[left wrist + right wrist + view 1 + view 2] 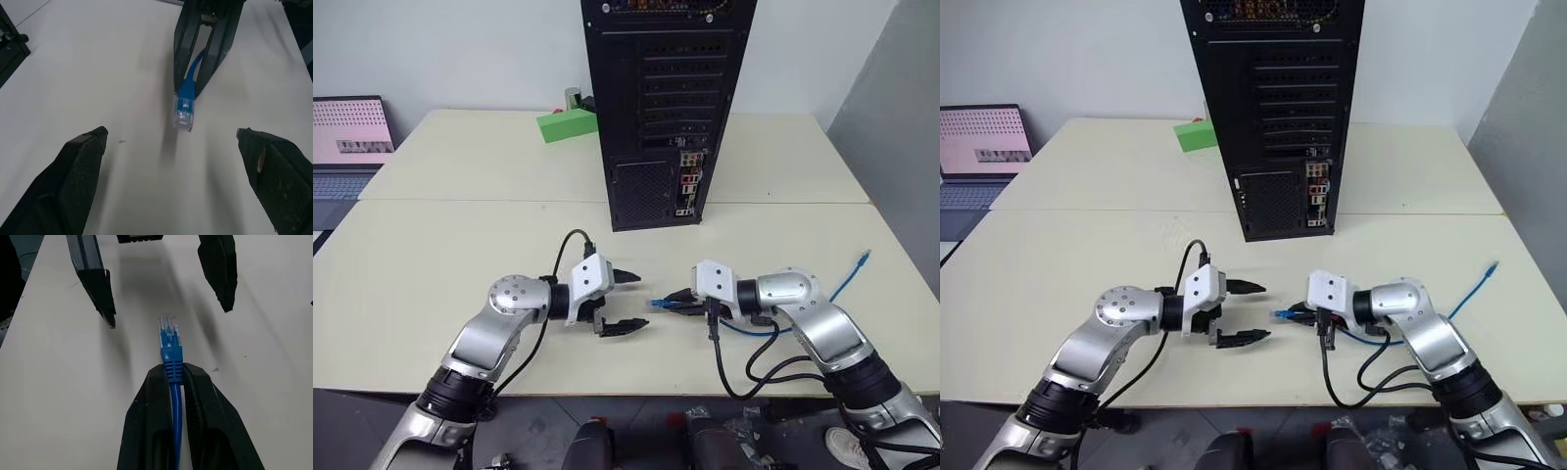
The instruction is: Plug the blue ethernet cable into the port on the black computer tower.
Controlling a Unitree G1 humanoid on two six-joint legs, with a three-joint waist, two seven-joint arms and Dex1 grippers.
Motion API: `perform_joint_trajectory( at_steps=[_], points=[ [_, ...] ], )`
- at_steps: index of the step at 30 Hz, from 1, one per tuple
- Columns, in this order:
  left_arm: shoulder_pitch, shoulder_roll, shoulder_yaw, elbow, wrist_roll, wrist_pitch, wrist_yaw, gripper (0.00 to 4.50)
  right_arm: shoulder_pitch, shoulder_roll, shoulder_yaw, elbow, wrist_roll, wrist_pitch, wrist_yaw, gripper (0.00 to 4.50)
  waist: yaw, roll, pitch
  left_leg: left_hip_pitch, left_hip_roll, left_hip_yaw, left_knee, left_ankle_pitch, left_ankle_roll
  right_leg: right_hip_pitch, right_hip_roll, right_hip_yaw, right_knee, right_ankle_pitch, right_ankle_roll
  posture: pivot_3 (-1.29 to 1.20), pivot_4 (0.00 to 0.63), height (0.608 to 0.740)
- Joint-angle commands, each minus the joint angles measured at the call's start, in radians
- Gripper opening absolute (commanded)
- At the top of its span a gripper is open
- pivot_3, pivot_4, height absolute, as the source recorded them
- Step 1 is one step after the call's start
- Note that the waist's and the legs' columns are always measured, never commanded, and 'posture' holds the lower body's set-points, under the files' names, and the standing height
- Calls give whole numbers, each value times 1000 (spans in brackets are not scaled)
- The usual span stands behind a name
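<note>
Blue cable (171,363): clamped between the pressed-together fingers of the right gripper (674,302) just behind the boot, clear plug jutting free toward the left gripper (619,303), low over the table (431,264). Slack trails right, far plug (867,257) lying near the table edge.
Left gripper: fingers spread wide, empty, facing the plug, near but apart.
Tower (666,108): upright, farther back; port somewhere in the connector strip (687,181), too small to single out.
Step, as judged: hand-over or regrip. Next calls for closing on the plug squarely.
Wrist views show grip point and plug contacts; head views show the tower and the cable's run.
</note>
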Motion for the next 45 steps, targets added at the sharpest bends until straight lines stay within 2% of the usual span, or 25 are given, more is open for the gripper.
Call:
perform_joint_trajectory(
  at_steps=[1,5,12,13,18,20,29,31,32,34,35,39,42,45],
  points=[
    [-23,-2,-13,4,5,-30,-31,4011,-26,7,6,-42,5,3,-4,91,0,0,0,0,0,0,0,0,0,0,0,0,0,0,0,0,150,740],
    [-29,-5,-16,16,7,-38,-41,3095,-31,9,13,-43,7,6,-6,90,0,0,0,0,0,0,0,0,0,0,0,0,0,0,0,0,150,740],
    [-40,-16,-14,27,19,-49,-35,1738,-37,12,24,-44,7,9,-4,89,0,0,0,0,0,0,0,0,0,0,0,0,0,0,0,0,150,740],
    [-40,-18,-15,28,21,-51,-34,1679,-38,13,26,-44,7,10,-4,89,0,0,0,0,0,0,0,0,0,0,0,0,0,0,0,0,150,740],
    [-29,-22,-19,27,32,-63,-35,563,-41,16,27,-48,13,20,-6,89,0,0,0,0,0,0,0,0,0,0,0,0,0,0,0,0,150,740],
    [-26,-22,-18,28,36,-68,-36,270,-41,14,25,-49,15,22,-6,89,0,0,0,0,0,0,0,0,0,0,0,0,0,0,0,0,150,740],
    [-23,-19,-10,52,54,-107,-33,274,-44,13,17,-41,17,26,-11,79,0,0,0,0,0,0,0,0,0,0,0,0,0,0,0,0,150,740],
    [-23,-22,-7,57,52,-117,-31,274,-46,15,14,-35,15,24,-17,793,0,0,0,0,0,0,0,0,0,0,0,0,0,0,0,0,150,740],
    [-22,-24,-5,57,51,-123,-30,274,-45,12,10,-33,15,22,-18,880,0,0,0,0,0,0,0,0,0,0,0,0,0,0,0,0,150,740],
    [-22,-27,0,62,51,-141,-28,274,-42,-2,0,-36,21,21,-9,1493,0,0,0,0,0,0,0,0,0,0,0,0,0,0,0,0,150,740],
    [-22,-30,3,66,50,-154,-27,274,-40,-13,-8,-39,27,22,-1,1555,0,0,0,0,0,0,0,0,0,0,0,0,0,0,0,0,150,740],
    [-25,-54,26,84,40,-206,3,274,-28,-69,-46,-49,57,28,28,2505,1,0,0,0,0,0,0,0,0,0,0,0,0,0,0,0,150,740],
    [-18,-74,39,108,68,-341,26,274,-9,-110,-107,-63,114,78,40,3241,1,0,0,0,0,0,0,0,0,0,0,0,0,0,0,0,150,740],
    [4,-70,28,153,147,-580,60,274,19,-122,-170,-97,205,171,42,3298,1,0,0,0,0,0,0,0,0,0,0,0,0,0,0,0,150,740]
  ],
)
